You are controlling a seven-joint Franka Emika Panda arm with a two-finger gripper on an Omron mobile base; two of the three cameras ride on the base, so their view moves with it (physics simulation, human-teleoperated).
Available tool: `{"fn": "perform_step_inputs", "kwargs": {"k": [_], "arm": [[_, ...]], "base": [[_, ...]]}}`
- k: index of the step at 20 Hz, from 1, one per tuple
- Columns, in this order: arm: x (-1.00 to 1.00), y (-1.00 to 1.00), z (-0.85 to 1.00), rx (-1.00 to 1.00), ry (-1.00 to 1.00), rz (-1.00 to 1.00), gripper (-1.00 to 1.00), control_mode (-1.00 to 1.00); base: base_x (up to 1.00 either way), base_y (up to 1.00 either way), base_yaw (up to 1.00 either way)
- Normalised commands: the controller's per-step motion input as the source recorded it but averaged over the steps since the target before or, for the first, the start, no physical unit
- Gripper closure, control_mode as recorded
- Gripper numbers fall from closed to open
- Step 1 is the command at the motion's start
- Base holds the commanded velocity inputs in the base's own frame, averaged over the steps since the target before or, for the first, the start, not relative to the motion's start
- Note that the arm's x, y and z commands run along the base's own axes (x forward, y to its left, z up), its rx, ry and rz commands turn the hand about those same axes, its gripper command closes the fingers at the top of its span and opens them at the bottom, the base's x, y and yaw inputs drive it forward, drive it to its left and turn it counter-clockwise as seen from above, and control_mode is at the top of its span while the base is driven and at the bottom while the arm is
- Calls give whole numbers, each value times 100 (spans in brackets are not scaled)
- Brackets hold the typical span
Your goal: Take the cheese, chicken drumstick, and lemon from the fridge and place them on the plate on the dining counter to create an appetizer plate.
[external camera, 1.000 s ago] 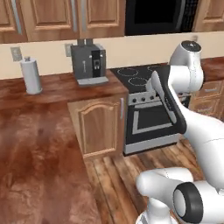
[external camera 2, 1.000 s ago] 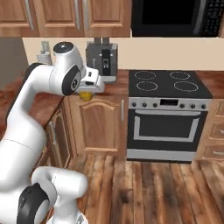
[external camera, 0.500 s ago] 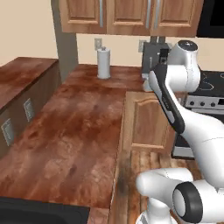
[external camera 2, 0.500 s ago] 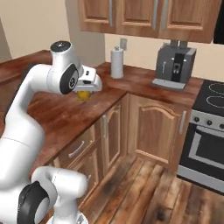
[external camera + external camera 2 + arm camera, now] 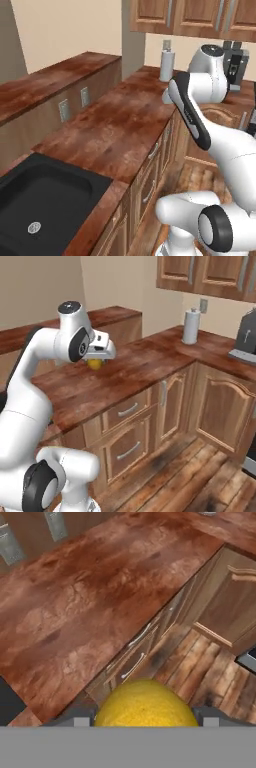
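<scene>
Left base view: the white arm rose at the right beside a reddish-brown wooden bench (image 5: 115,125) that carried a black sink (image 5: 40,200) at the near end and a paper towel roll (image 5: 167,64) at the far end.

Right base view: the hand (image 5: 98,358) hung above the bench edge, closed around the lemon (image 5: 95,363), whose yellow underside showed beneath it. The drawers (image 5: 127,426) stood below, with the towel roll by the back wall.

Hand view: the lemon (image 5: 146,704) sat gripped between the two finger tips (image 5: 80,718), the jaws set wide against its sides, above the bench top, the drawer fronts and the plank floor (image 5: 200,677).
</scene>
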Motion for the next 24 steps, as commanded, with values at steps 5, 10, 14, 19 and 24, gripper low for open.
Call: {"fn": "perform_step_inputs", "kwargs": {"k": [5,10,14,19,24], "arm": [[0,0,0,0,0,0,100,100],[0,0,0,0,0,0,100,100],[0,0,0,0,0,0,100,100],[0,0,0,0,0,0,100,100],[0,0,0,0,0,0,100,100]], "base": [[-100,19,54],[-100,43,57],[-100,66,51],[-100,94,42],[-97,100,39]]}}
